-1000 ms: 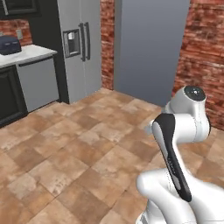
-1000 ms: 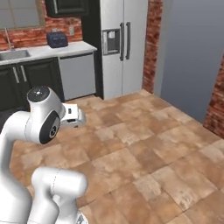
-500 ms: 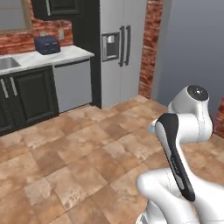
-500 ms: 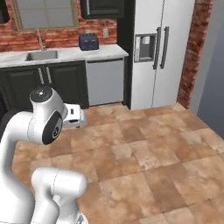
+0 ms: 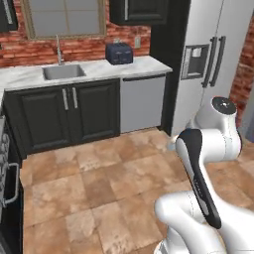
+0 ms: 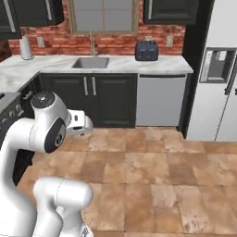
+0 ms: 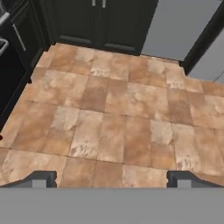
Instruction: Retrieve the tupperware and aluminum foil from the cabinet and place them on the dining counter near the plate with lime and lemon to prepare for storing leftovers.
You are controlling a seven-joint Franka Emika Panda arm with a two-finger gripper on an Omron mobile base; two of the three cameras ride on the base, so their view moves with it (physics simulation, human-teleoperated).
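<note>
Two dark fingertips of the gripper point(image 7: 111, 178) sit far apart at the bottom of the hand view, spread wide with nothing between them, only brown floor tile point(image 7: 109, 122) beyond; arm folded back over the base, likely a carry pose while the base is between places, so no reach is under way; upper cabinet point(image 5: 144, 11) hangs on the far wall to the right of the window point(image 5: 67, 17), door shut with its silver bar handle showing, so container and foil box are presumably inside, can't confirm; a second dark upper cabinet point(image 6: 28, 11) hangs at far left, can't tell which one holds them; marble worktop point(image 6: 106, 65) below carries the sink point(image 6: 90, 62) and a dark toaster point(image 6: 146, 50), white paper roll point(image 6: 25, 47) at its far left; fridge point(image 5: 213, 59) on the right; task looks to be at the very start, next need is closing in on the cabinet door.
</note>
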